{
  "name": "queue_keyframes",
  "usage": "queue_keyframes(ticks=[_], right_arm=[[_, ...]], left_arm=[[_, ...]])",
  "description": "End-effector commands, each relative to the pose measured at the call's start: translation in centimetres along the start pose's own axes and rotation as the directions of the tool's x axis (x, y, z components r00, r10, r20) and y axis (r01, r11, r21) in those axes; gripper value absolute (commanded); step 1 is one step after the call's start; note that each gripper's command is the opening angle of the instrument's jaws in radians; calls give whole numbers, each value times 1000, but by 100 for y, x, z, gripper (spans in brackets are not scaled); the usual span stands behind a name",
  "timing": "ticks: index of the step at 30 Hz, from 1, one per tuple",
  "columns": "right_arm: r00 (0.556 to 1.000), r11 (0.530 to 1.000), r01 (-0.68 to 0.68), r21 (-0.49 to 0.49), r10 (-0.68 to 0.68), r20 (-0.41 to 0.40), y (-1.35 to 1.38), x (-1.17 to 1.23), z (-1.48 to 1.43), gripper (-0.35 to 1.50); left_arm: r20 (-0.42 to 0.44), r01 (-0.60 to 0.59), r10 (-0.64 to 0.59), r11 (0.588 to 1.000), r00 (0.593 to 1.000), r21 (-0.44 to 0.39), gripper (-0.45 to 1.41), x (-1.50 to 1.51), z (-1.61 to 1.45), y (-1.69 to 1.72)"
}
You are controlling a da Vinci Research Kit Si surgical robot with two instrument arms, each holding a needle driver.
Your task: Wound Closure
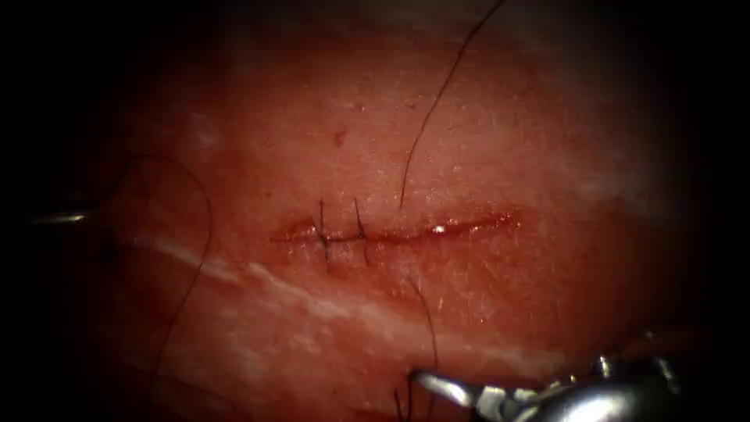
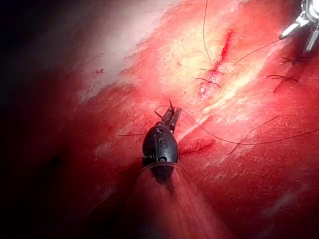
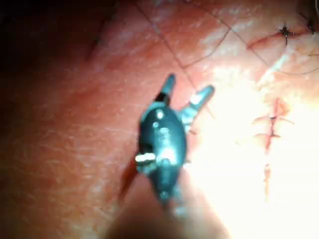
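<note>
The cut point(image 1: 437, 230) runs across the tissue point(image 1: 484, 141), with two stitches point(image 1: 344, 233) over its left part. My left tool point(image 2: 172, 115) sits far left of the cut, jaws shut on the thread point(image 2: 219, 137), which trails off toward the right. A short dark point sticks out at its tip; I cannot tell if it is the needle. In the endoscope view the left tool point(image 1: 62, 218) is a faint glint. My right tool point(image 3: 187, 88) hovers below the cut, jaws open and holding nothing. It also shows as the right tool point(image 1: 441, 388) at the bottom edge.
A long thread point(image 1: 437, 101) drops from the top to just above the cut. Another strand point(image 1: 205, 227) loops across the left of the tissue. Red fluid point(image 1: 469, 227) glistens in the cut's open right part. Older stitches point(image 2: 281, 77) lie beyond the cut.
</note>
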State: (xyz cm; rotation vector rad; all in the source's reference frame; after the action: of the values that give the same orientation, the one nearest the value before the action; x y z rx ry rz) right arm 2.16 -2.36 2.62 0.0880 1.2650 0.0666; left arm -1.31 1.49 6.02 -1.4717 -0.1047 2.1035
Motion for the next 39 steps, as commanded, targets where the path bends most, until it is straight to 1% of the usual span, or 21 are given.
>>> queue_keyframes(ticks=[1, 2, 5, 8, 14, 17, 19, 20, 21, 22, 24, 26, 29, 31, 33, 36, 39], right_arm=[[1000, 1000, -3, -8, 3, 11, 1, -27, 1, 88], [1000, 1000, -3, -18, 3, 16, 7, -38, 1, 88], [1000, 999, -3, -37, 4, 20, 19, -60, 4, 88], [1000, 998, -3, -58, 4, 21, 31, -79, 12, 88], [999, 997, 9, -79, -7, 33, 45, -107, 36, 79], [999, 996, 4, -86, -1, 37, 50, -113, 43, 78], [999, 996, -4, -86, 7, 35, 54, -114, 46, 74], [999, 996, -4, -86, 7, 34, 55, -115, 47, 68], [999, 996, -11, -83, 14, 31, 56, -115, 49, 56], [999, 997, -23, -77, 25, 25, 56, -115, 51, 36], [999, 998, -41, -54, 41, 9, 56, -114, 53, -35], [998, 997, -56, -46, 57, 12, 54, -114, 52, -35], [997, 998, -61, -20, 62, 42, 52, -112, 48, -35], [996, 997, -78, -8, 78, 44, 48, -109, 45, -35], [995, 997, -77, -5, 77, 64, 43, -104, 41, -35], [995, 997, -77, 3, 77, 67, 31, -89, 36, -35], [996, 997, -75, 19, 73, 56, 16, -69, 31, -35]], left_arm=[[-1, 3, -3, 1000, 1000, -2, -45, -8, 8, 2], [-1, 3, -3, 1000, 1000, -2, -45, -8, 8, 2], [-1, 3, -3, 1000, 1000, -3, -45, -8, 8, 2], [-1, 2, -2, 1000, 1000, -3, -45, -8, 8, 1], [-1, 7, -7, 1000, 1000, -1, -45, -10, 8, 2], [-1, 6, -6, 1000, 1000, -1, -45, -11, 8, 3], [-1, 6, -6, 1000, 1000, -1, -45, -11, 8, 3], [-1, 6, -6, 1000, 1000, -1, -45, -11, 8, 3], [-1, 6, -6, 1000, 1000, -1, -45, -11, 8, 3], [-1, 6, -6, 1000, 1000, 0, -45, -11, 8, 3], [-1, 6, -6, 1000, 1000, 0, -45, -11, 9, 3], [-1, 6, -6, 1000, 1000, 0, -45, -11, 9, 3], [-1, 6, -6, 1000, 1000, 0, -45, -11, 9, 3], [-1, 6, -6, 1000, 1000, 0, -45, -11, 9, 3], [-1, 6, -6, 1000, 1000, 0, -45, -11, 9, 3], [-1, 6, -6, 1000, 1000, 0, -45, -11, 9, 3], [1, 6, -6, 1000, 1000, -3, -45, -11, 11, 3]])
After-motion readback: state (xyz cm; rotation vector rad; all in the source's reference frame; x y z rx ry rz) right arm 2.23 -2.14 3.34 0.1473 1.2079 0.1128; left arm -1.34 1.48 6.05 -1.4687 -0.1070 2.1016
